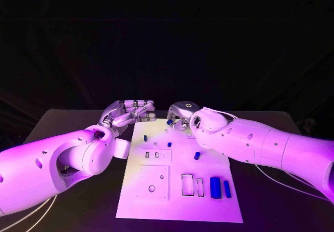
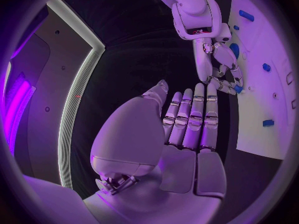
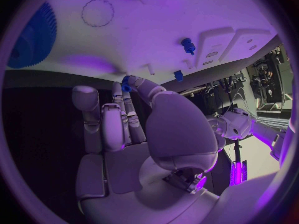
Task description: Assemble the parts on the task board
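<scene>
Two hands are up at the far end of the task board (image 1: 179, 193), around twelve o'clock on the desk (image 1: 66, 121). The right hand (image 1: 182, 116) hovers over the board's far edge with its fingertips (image 3: 132, 82) closed on a small blue part (image 3: 126, 83), pinched right at the tips. The left hand (image 1: 127, 113) waits just beside the board's far left corner, fingers straight and close together, holding nothing.

Judgement call: that pinch is shallow, so the carry wants to be slow, part kept upright, brought squarely over its seat before any push. The left hand could steady the board's edge.

More blue parts lie scattered on the board: small pegs (image 1: 169, 144) around the middle, two long bars (image 1: 215, 187) down at five o'clock beside rectangular slots (image 1: 187, 184). The desk is black and flat, the board white; the room beyond is dark.
</scene>
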Controlling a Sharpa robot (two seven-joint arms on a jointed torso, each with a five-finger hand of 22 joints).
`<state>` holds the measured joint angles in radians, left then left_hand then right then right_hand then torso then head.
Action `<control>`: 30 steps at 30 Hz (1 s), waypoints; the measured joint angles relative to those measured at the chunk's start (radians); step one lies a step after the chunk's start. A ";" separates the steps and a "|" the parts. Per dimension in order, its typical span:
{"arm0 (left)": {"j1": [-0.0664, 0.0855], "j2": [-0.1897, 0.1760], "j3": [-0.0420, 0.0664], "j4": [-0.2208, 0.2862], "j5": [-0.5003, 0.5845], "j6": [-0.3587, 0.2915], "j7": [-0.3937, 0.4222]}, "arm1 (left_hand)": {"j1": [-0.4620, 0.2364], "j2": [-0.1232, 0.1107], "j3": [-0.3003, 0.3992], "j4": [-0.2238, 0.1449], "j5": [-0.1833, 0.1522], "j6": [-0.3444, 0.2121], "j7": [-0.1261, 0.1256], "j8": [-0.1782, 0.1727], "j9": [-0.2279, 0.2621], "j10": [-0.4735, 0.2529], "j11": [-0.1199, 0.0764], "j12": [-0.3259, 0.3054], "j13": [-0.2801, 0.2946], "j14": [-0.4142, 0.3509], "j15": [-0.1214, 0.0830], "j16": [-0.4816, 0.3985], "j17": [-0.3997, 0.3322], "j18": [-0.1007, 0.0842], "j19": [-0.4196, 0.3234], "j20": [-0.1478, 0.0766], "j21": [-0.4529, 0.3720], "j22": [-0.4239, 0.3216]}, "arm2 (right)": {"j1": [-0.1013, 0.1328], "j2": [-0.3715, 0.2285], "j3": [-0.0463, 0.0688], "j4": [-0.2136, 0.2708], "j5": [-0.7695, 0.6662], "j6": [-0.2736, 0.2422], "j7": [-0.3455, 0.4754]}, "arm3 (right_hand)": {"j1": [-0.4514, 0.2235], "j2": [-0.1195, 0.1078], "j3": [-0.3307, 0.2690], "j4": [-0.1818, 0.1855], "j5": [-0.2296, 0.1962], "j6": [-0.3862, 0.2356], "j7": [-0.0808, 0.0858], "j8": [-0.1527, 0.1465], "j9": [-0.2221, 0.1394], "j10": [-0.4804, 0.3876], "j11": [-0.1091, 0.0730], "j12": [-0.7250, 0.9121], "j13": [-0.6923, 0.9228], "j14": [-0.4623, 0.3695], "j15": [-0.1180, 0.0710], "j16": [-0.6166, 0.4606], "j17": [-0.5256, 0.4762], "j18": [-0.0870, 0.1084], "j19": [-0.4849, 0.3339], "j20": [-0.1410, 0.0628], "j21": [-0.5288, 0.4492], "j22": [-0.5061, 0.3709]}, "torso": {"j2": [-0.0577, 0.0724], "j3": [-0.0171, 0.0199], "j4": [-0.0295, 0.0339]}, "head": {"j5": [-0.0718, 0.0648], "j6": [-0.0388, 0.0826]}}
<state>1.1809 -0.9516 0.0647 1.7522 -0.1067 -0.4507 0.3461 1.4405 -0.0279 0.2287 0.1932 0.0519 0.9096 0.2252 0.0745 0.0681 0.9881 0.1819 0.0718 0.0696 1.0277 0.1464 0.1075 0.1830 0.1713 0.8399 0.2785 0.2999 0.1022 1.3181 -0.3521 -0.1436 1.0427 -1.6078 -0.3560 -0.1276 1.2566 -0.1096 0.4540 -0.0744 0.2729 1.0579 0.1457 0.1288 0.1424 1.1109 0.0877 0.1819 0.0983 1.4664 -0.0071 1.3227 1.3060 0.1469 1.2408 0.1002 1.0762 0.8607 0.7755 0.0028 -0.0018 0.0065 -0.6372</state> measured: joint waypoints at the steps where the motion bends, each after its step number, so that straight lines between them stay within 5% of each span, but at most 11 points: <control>1: 0.000 0.000 0.000 0.000 0.000 0.000 0.000 | 0.000 0.000 0.000 0.000 0.000 0.000 0.000 0.000 0.000 0.000 0.000 0.000 0.000 0.000 0.000 0.000 0.000 0.000 0.000 0.000 0.000 0.000 | 0.000 0.000 0.000 -0.001 0.000 0.000 0.000 | -0.005 -0.005 -0.002 0.002 0.000 -0.007 0.002 -0.006 0.000 -0.007 0.000 -0.003 -0.001 -0.002 0.002 0.000 -0.002 0.000 -0.004 0.004 -0.007 -0.007 | 0.000 0.0000 -0.0002 | 0.000 0.000; 7: 0.000 0.000 0.000 -0.001 0.000 0.000 -0.003 | 0.000 0.000 0.000 0.000 0.000 0.000 0.000 0.000 0.000 0.000 0.000 0.000 0.000 0.000 0.000 0.000 0.000 0.000 0.000 0.000 0.000 0.000 | -0.002 -0.001 -0.001 -0.006 0.004 0.003 0.003 | -0.021 -0.021 -0.042 0.020 -0.055 -0.086 -0.007 -0.056 -0.011 -0.070 0.009 -0.020 -0.013 0.000 0.014 -0.023 -0.031 0.000 -0.039 0.014 -0.056 -0.059 | 0.001 0.0000 -0.0004 | 0.000 0.000; 30: 0.002 -0.002 0.000 -0.008 0.000 0.000 -0.007 | -0.004 -0.004 0.000 0.000 0.000 0.000 0.000 -0.004 -0.001 -0.004 0.004 0.000 0.000 0.000 0.000 0.000 0.000 0.000 0.000 0.000 0.000 -0.001 | 0.000 -0.034 -0.001 0.012 0.040 -0.002 0.029 | 0.002 -0.009 -0.053 0.025 -0.041 -0.061 0.001 -0.048 0.001 -0.053 0.004 0.004 -0.013 0.000 0.014 -0.023 -0.026 0.000 -0.035 0.010 -0.048 -0.036 | 0.002 0.0010 0.0012 | -0.001 0.001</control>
<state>1.1826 -0.9537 0.0647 1.7443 -0.1068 -0.4507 0.3387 1.4366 -0.0318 0.2288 0.1932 0.0519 0.9096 0.2252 0.0710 0.0673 0.9845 0.1854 0.0718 0.0696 1.0278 0.1464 0.1075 0.1827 0.1712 0.8399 0.2785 0.3000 0.1012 1.3183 -0.3862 -0.1446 1.0547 -1.5673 -0.3580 -0.0990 1.2586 -0.1190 0.4013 -0.0496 0.2324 0.9965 0.1469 0.0807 0.1430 1.0577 0.0912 0.1863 0.0849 1.4664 0.0073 1.2993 1.2797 0.1469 1.2053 0.1102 1.0279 0.8250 0.7771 0.0037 -0.0006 0.0053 -0.6361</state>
